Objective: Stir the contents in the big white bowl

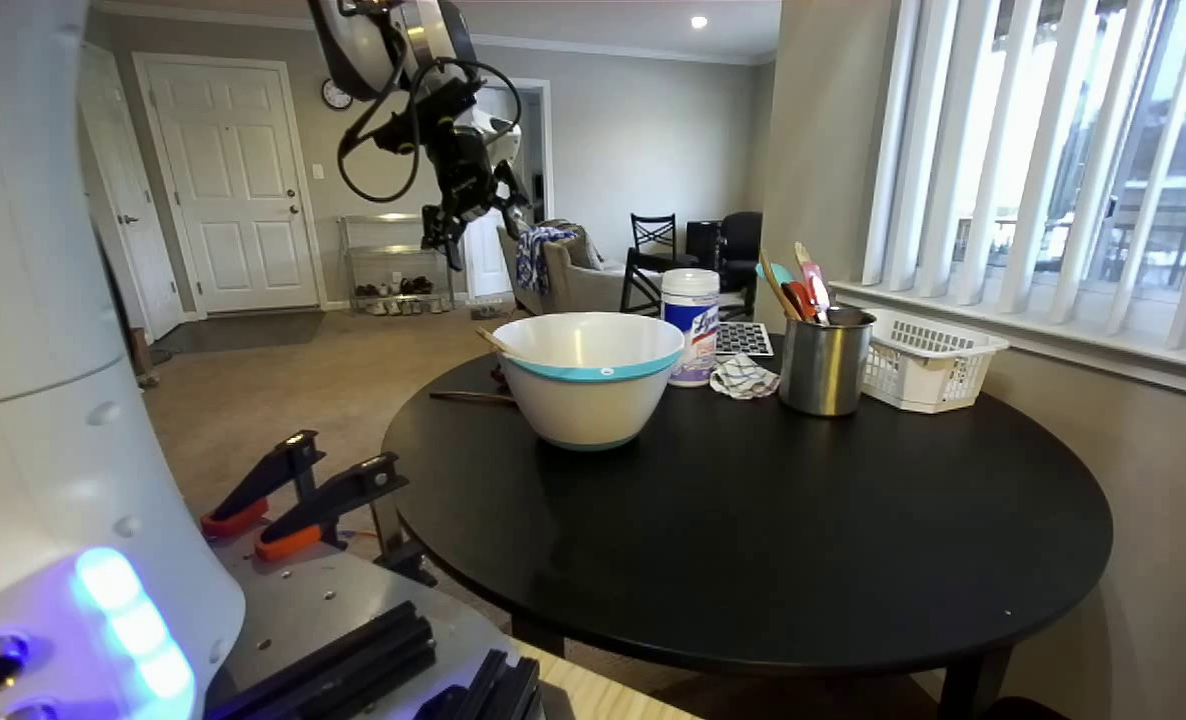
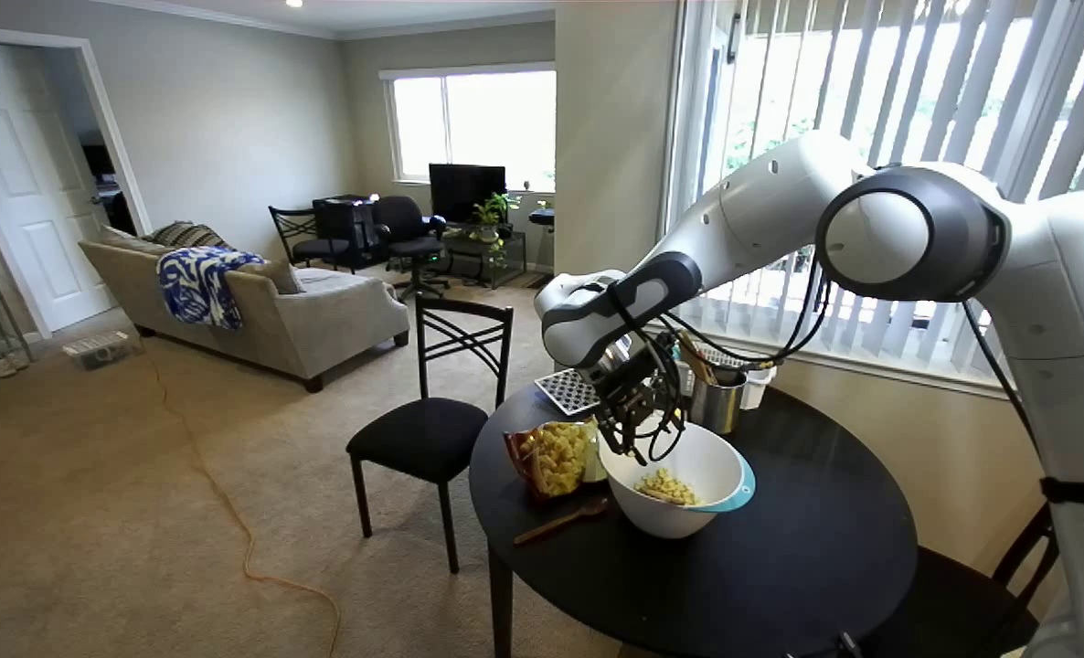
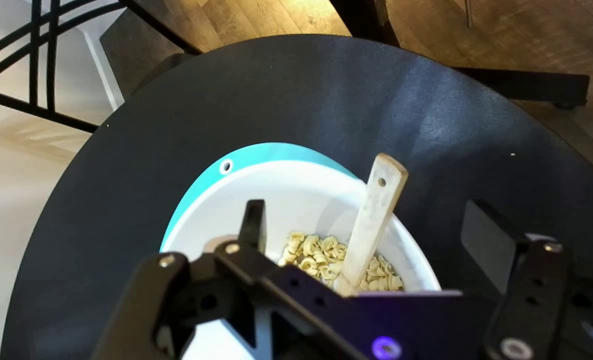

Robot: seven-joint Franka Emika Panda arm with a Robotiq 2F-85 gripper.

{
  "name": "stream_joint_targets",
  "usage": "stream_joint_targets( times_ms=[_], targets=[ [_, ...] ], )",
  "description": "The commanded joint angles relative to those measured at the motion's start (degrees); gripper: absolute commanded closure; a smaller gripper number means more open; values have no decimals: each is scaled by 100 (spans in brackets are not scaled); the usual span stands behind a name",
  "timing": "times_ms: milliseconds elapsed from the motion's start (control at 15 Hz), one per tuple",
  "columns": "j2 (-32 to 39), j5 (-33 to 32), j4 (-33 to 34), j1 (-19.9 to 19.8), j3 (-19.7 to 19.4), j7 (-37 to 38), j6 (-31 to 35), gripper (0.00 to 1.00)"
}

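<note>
A round black table (image 1: 803, 530) is set near tall upright blinds (image 1: 938, 130), in a room laid with tan carpet (image 2: 122, 512). At ten o'clock on the tabletop, in an exterior view, the big white bowl (image 1: 593, 405) is placed upright, its rim edged in teal. Pale curly pasta (image 3: 319, 255) is seen inside it in the wrist view, where a wooden handle (image 3: 374, 215) is leaned past the rim toward one o'clock; its lower end cannot be made out. The claw (image 3: 369, 230) is held above rim height, its two fingers (image 3: 487, 245) spread apart, and part of the bowl is hidden by it.

At one o'clock on the table a metal cup (image 1: 821, 368) is packed with kitchen tools (image 1: 801, 300), and a white basket (image 1: 943, 378) is stood just beside it. Between bowl and cup a tub of wipes (image 1: 691, 330) and a crumpled cloth (image 1: 743, 378) are seen, with a patterned board (image 1: 743, 338) behind the cloth. In an exterior view a red bag (image 2: 526, 468) of yellow pieces (image 2: 557, 457) is placed just off the bowl's nine o'clock, and a brown wooden spoon (image 2: 551, 526) is laid flat at eight o'clock.

A black chair (image 2: 428, 443) is stood near the table's ten o'clock edge; farther off, a beige sofa (image 2: 323, 320) is draped with a blue-and-white throw (image 2: 199, 283).
</note>
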Motion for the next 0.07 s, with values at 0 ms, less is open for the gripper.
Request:
stream_joint_targets(
  times_ms=[0],
  targets=[
    [10, -7, 21, -19, 28, 8, -19, 0]
  ],
)
